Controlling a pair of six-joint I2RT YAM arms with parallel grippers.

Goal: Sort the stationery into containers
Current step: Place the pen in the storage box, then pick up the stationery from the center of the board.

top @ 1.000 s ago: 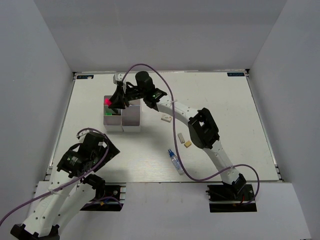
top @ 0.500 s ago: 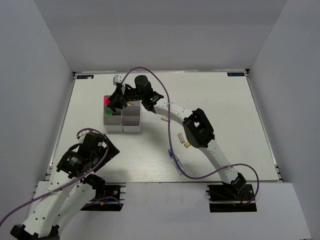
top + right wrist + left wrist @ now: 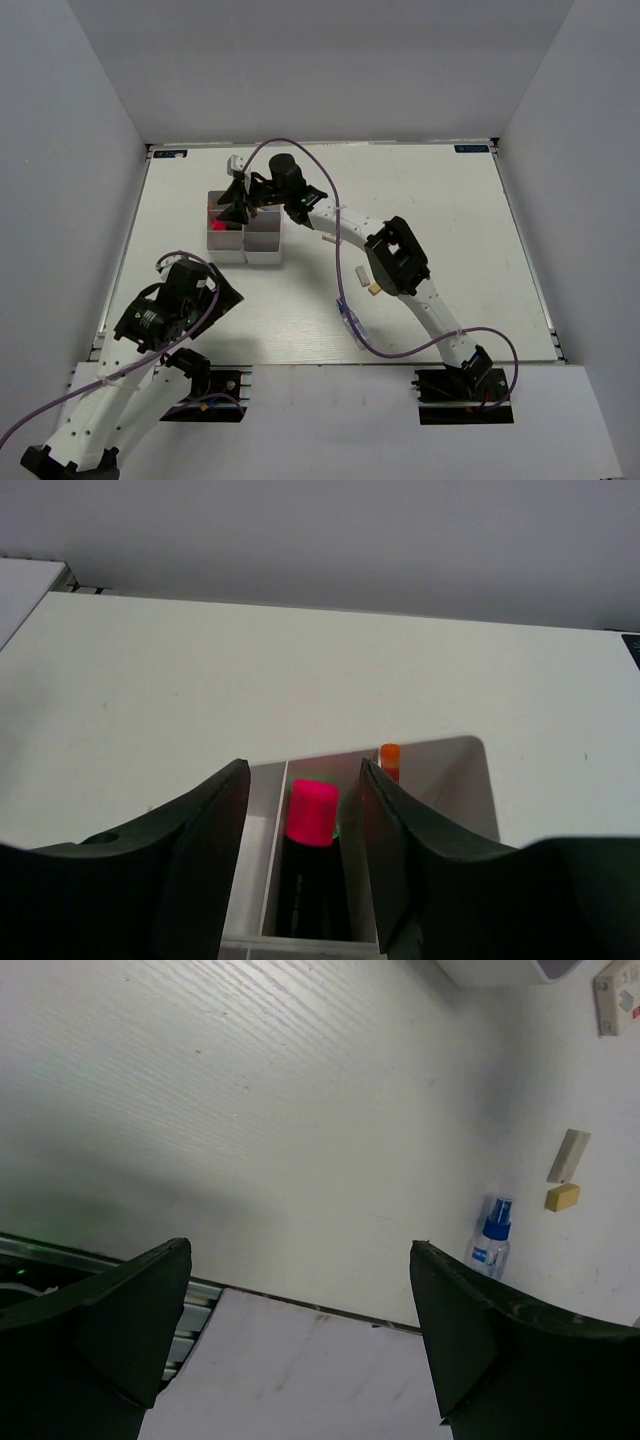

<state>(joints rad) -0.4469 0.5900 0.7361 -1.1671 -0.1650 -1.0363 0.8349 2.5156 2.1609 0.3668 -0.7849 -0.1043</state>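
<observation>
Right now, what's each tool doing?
Left tool: open, empty.
Right tool: open, astride the pink-capped highlighter lying in the organizer box.

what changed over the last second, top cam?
Red-capped highlighter went down into the organizer box; right gripper fingers now stand apart from it, so apparently let go. Right elbow shifted left. Left arm, glue bottle, erasers stayed put.

Organizer box (image 3: pixel 262 240): left of table centre, towards the far edge.
Highlighter (image 3: pixel 312 815): inside a left-column compartment, under right gripper (image 3: pixel 229 211).
Erasers (image 3: pixel 363 273): right of box, apart.
Glue bottle (image 3: pixel 350 322): nearer than erasers.
</observation>
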